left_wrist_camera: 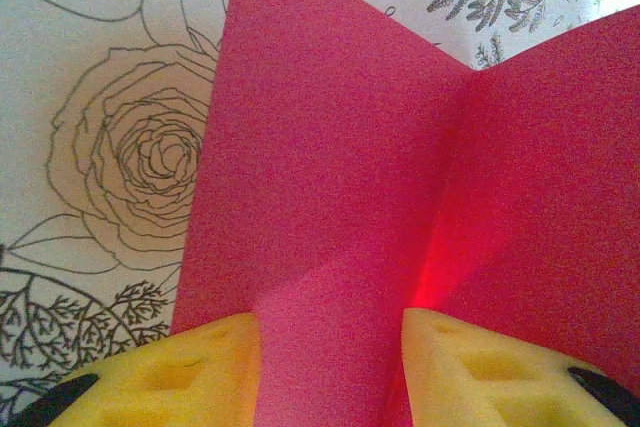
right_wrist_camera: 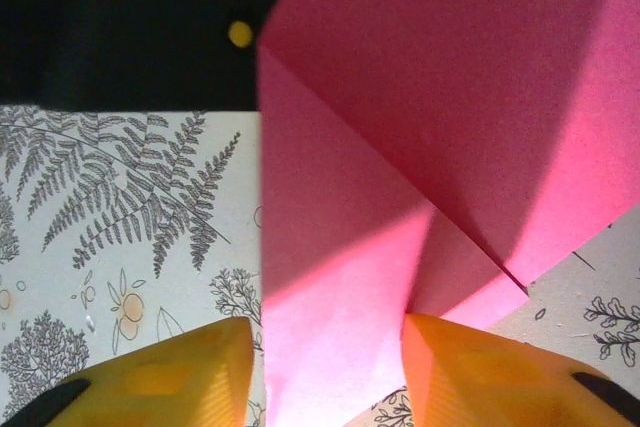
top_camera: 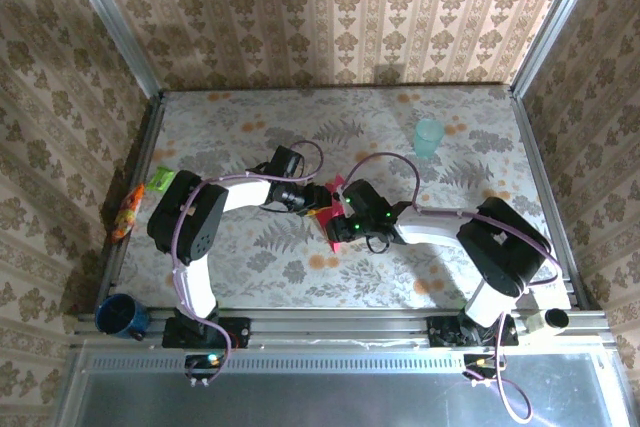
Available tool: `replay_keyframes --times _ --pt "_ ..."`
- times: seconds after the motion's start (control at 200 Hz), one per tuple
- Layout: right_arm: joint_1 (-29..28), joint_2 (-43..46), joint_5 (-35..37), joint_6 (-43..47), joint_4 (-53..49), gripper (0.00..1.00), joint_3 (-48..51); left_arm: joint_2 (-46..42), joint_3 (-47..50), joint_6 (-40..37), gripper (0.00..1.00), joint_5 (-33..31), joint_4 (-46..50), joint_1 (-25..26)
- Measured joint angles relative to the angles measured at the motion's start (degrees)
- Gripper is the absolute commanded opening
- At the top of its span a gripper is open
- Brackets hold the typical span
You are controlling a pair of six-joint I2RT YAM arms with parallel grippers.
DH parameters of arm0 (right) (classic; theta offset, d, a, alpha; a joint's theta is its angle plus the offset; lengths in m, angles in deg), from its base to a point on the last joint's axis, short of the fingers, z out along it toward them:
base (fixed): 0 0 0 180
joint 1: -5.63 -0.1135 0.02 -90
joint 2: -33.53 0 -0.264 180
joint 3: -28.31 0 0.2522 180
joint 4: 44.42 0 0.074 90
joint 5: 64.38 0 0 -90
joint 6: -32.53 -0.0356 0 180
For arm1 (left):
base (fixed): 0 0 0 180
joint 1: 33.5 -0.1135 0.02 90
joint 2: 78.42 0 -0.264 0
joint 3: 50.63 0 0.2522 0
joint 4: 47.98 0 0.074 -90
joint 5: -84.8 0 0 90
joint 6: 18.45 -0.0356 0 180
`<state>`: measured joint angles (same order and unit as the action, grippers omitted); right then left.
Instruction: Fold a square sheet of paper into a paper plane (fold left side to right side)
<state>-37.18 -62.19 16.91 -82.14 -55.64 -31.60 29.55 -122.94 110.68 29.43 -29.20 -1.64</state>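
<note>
Mid-table, left tool [left_wrist_camera: 330, 322], right tool [right_wrist_camera: 328, 322], both half-open over sheet [left_wrist_camera: 330, 147]

Left arm [top_camera: 196, 287] and right arm [top_camera: 487, 297]: white links, black joint housings. Lilac cables [top_camera: 240, 180] run along both. Green lamp [top_camera: 352, 215] lit on right wrist. Fingers [left_wrist_camera: 190, 372] yellow, black inserts at base.

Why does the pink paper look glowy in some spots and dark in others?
Right wrist view: light hits the paper low down, and a hard-edged shadow darkens the folds above. Left wrist view: a bright red glow sits at the bottom of the crease, and the picture looks grainy. Top view: the table is unevenly lit.
</note>
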Motion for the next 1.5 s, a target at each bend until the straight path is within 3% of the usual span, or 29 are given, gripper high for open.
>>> replay_keyframes --times 0.365,0.555,1.135,1.5 --pt "0.6 0.0 -0.5 -1.0 2.6 0.20 1.1 0.0 0.1 0.0 0.42 0.0 0.0 -0.1" --pt "2.4 0.0 -2.9 -2.4 6.3 0.14 4.0 -0.1 0.5 0.0 0.42 0.0 -0.6 -0.2" --pt "7.2 -3.7 -22.9 -5.1 20.6 0.11 8.7 -6.4 8.0 0.9 0.43 -0.3 -1.5 -1.7" --pt "7.3 -6.6 -26.9 -5.0 20.4 0.11 5.6 -11.3 10.3 1.0 0.43 -0.4 0.4 -4.6"
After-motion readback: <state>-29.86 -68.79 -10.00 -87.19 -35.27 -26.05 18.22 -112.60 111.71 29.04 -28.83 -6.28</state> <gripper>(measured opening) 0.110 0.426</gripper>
